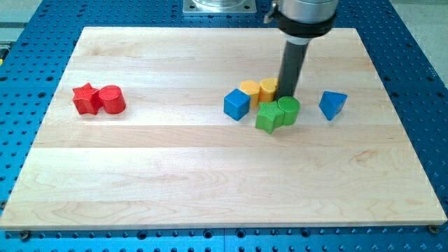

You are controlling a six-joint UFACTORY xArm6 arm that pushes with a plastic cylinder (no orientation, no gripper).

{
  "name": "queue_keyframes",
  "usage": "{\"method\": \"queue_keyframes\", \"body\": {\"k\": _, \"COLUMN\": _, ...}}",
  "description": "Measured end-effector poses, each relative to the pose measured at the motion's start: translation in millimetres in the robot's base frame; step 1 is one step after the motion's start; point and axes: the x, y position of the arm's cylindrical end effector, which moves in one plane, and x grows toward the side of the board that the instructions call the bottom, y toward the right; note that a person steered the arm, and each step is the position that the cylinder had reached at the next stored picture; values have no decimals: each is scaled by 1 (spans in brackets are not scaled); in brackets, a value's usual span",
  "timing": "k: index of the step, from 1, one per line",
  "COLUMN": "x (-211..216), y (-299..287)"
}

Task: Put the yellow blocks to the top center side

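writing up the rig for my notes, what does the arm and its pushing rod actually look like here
Only the arm's lower end shows at the view's top: a wide round collar, light grey metal above a black band. From it hangs a straight, dark, plain cylindrical rod, much narrower than the collar. My tip is blunt, beside the yellow blocks and just behind the green blocks. No cables, markings or sleeves are visible.

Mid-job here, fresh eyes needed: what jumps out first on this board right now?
The dark rod coming down from the view's top stands out most, with my tip just right of the two yellow blocks and right behind the green blocks. These sit in a tight cluster with a blue cube near the middle, and a blue wedge lies apart to the right. Far left, a red star and a red cylinder sit side by side.
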Motion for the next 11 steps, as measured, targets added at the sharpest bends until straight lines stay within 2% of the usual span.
{"method": "queue_keyframes", "body": {"k": 2, "x": -7, "y": -31}}
{"method": "queue_keyframes", "body": {"k": 4, "x": -55, "y": -80}}
{"method": "queue_keyframes", "body": {"k": 7, "x": -131, "y": -92}}
{"method": "queue_keyframes", "body": {"k": 9, "x": -13, "y": -83}}
{"method": "queue_keyframes", "body": {"k": 11, "x": 1, "y": -125}}
